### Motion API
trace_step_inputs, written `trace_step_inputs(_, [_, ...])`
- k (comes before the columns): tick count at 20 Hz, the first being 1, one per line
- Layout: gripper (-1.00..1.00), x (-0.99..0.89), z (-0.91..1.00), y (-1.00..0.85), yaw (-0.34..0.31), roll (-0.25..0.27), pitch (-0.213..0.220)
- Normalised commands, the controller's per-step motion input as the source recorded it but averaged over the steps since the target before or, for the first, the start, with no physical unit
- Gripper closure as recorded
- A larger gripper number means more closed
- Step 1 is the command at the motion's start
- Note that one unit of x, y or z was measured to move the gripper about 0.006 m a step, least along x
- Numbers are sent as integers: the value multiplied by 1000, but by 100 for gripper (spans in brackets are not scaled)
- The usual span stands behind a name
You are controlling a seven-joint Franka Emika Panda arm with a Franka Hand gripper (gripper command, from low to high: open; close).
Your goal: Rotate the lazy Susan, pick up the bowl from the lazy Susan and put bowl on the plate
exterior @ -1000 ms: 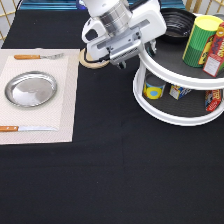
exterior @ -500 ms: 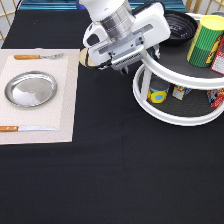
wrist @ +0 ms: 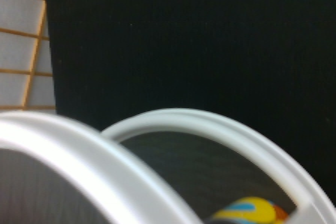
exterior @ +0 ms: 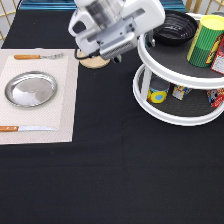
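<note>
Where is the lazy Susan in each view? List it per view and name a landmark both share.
Exterior view: the lazy Susan fills the exterior view's upper right, the bowl on its top tier and the end effector beside its rim.
Wrist view: the lazy Susan shows close up as two curved white rims.
Shared landmark: the yellow-and-blue can on the lower tier.

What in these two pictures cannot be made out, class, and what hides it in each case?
- Gripper, exterior view: its state, hidden by the hand's white body.
- Bowl, exterior view: near edge hidden behind the hand.
- Lazy Susan, exterior view: cut off by the right edge.
- Wooden disc: partly under the hand.
</note>
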Motion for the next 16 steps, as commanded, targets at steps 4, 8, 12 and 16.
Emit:
trace_step_inputs(4, [-100,-924,451,436,0,-299,4])
trace_step_inputs(8, [-100,-871,116,530,0,-266,5])
trace_step_inputs(12, [-100,-903,-57,611,1,-189,-19])
trace_step_inputs(16, [-100,-908,-182,635,1,-123,-66])
